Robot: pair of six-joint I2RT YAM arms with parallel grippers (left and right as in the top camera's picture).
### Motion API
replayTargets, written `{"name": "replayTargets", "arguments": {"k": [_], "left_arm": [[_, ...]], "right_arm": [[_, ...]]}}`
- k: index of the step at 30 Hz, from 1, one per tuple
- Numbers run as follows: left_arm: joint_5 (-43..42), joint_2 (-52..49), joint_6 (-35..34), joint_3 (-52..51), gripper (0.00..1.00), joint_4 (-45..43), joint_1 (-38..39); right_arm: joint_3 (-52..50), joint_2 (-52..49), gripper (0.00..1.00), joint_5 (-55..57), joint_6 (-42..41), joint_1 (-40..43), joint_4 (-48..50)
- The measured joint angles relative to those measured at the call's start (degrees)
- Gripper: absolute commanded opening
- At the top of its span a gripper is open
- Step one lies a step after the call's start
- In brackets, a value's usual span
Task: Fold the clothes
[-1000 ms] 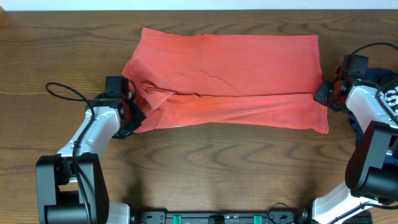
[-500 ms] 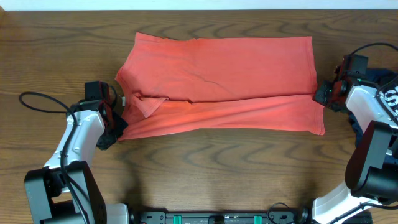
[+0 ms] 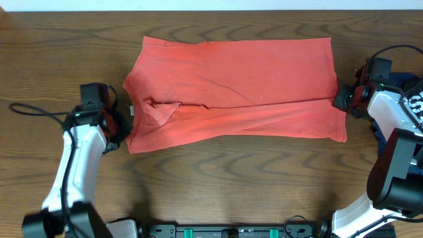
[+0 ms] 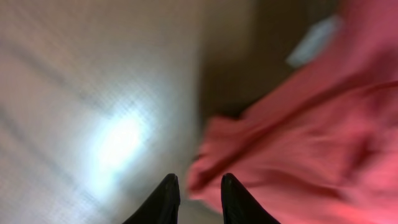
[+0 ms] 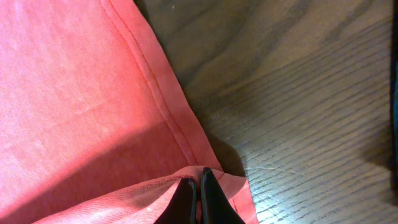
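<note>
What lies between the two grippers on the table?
The red-orange T-shirt, folded lengthwise, fills the stretch from the left gripper to the right gripper; the overhead view shows it.

My top camera looks straight down on the whole table (image 3: 211, 172), left wrist camera close and blurry at the left edge of the shirt (image 3: 231, 86), right wrist camera close at its right edge, top view shows both edges.

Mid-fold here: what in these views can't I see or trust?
Left wrist view: motion blur; whether the left gripper touches the T-shirt is unclear.
Right wrist view: the right gripper, shut, sits over the T-shirt's edge; a pinch cannot be confirmed.
Overhead: dark striped item at the right edge, cut off by frame and arm.
</note>
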State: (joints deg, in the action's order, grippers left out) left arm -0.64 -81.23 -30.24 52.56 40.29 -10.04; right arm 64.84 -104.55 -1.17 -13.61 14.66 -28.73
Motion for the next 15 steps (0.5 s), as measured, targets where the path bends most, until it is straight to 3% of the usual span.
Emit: {"name": "replayTargets", "arguments": {"k": [2, 4, 15], "left_arm": [[-2.29, 2.01, 0.72, 0.61, 0.40, -2.40, 0.02], [-5.01, 2.89, 1.14, 0.94, 0.43, -4.63, 0.02], [-15.08, -1.99, 2.47, 0.98, 0.49, -10.86, 4.13]], "right_arm": [[0.00, 0.00, 0.01, -0.17, 0.04, 0.00, 0.22], [0.00, 0.00, 0.01, -0.31, 0.20, -0.02, 0.44], [0.00, 0.00, 0.01, -0.50, 0.85, -2.89, 2.47]]}}
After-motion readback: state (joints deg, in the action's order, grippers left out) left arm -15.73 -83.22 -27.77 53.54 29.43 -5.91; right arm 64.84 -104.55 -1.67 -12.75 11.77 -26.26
